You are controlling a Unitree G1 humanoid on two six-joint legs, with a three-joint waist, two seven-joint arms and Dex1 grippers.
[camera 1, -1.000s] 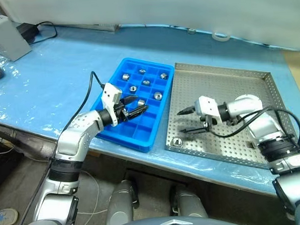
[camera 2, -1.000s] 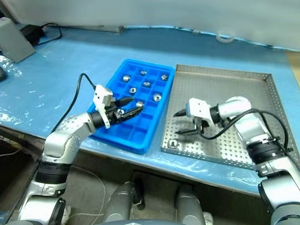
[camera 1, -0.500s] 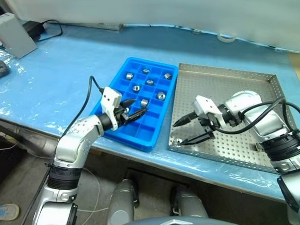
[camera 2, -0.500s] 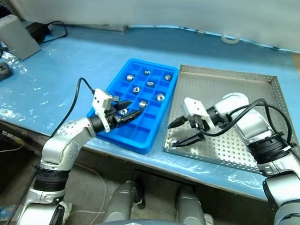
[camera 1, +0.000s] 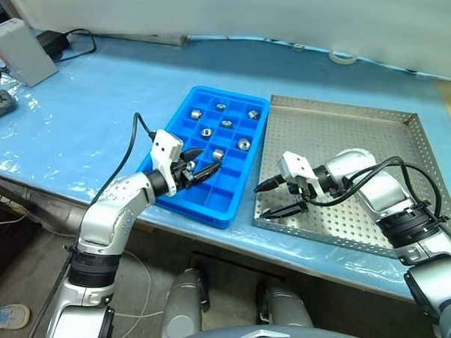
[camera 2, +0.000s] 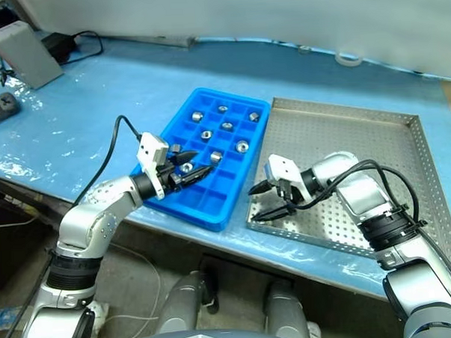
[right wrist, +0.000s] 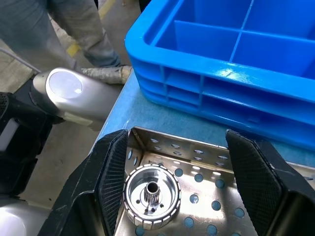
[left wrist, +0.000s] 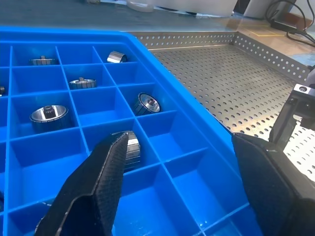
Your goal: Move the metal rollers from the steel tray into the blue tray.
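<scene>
Steel tray [camera 1: 359, 141], lower left corner: one roller [right wrist: 150, 195] between the open right gripper's [camera 1: 273, 198] fingers, ungripped. Left gripper [camera 1: 203, 164] open over blue tray [camera 1: 180, 115].

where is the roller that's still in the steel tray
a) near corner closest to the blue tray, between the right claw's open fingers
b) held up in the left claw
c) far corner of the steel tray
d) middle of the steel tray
a: the right wrist view shows the roller lying on the perforated floor in the steel tray corner next to the blue tray, between the open fingers of the right claw.
</scene>
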